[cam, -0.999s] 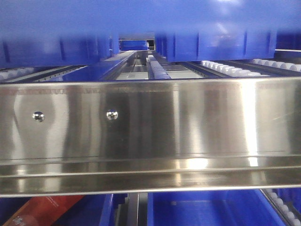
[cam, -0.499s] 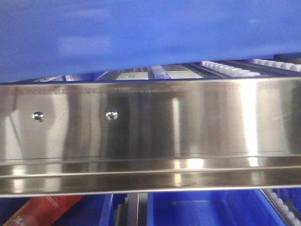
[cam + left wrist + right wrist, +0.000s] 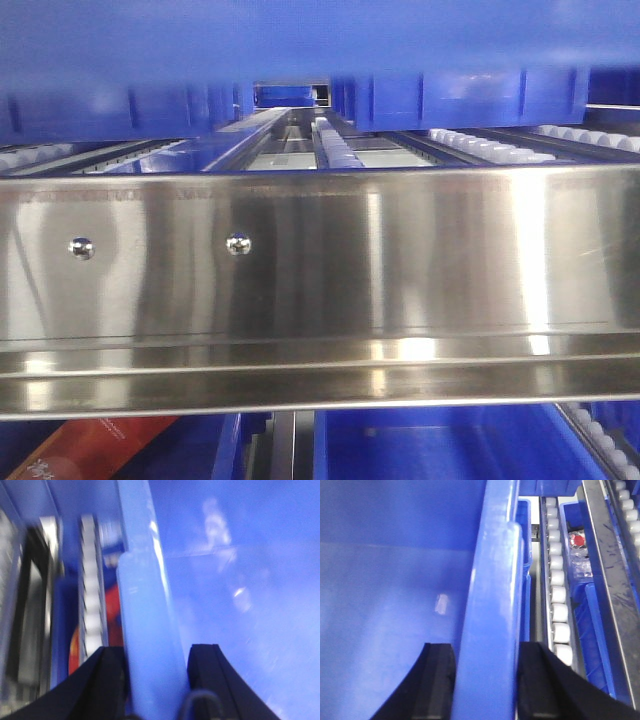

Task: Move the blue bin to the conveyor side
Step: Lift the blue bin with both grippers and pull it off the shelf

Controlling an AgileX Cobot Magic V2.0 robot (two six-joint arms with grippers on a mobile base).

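The blue bin [image 3: 300,40] fills the top of the front view, its smooth side hanging above the steel rack. In the left wrist view my left gripper [image 3: 157,655] is shut on the blue bin's rim [image 3: 145,605], one black finger [image 3: 107,680] outside and the other inside the wall. My right gripper [image 3: 487,652] is likewise shut on the opposite rim [image 3: 492,580], with a black finger [image 3: 545,680] on the outer side. The bin's inside [image 3: 395,580] shows nothing in it. The conveyor is out of view.
A shiny stainless-steel rack beam [image 3: 320,270] crosses the front view, with white rollers [image 3: 490,148] behind it. Rollers [image 3: 559,595] run right beside the held bin. A smaller blue bin with red items [image 3: 577,550] sits beyond them. Lower blue bins [image 3: 440,445] and a red package [image 3: 90,445] lie below.
Half a second ago the blue bin hung lower and hid the left rollers in the front view. It has risen again, showing the ribbed bins behind it and the rack as one second ago.
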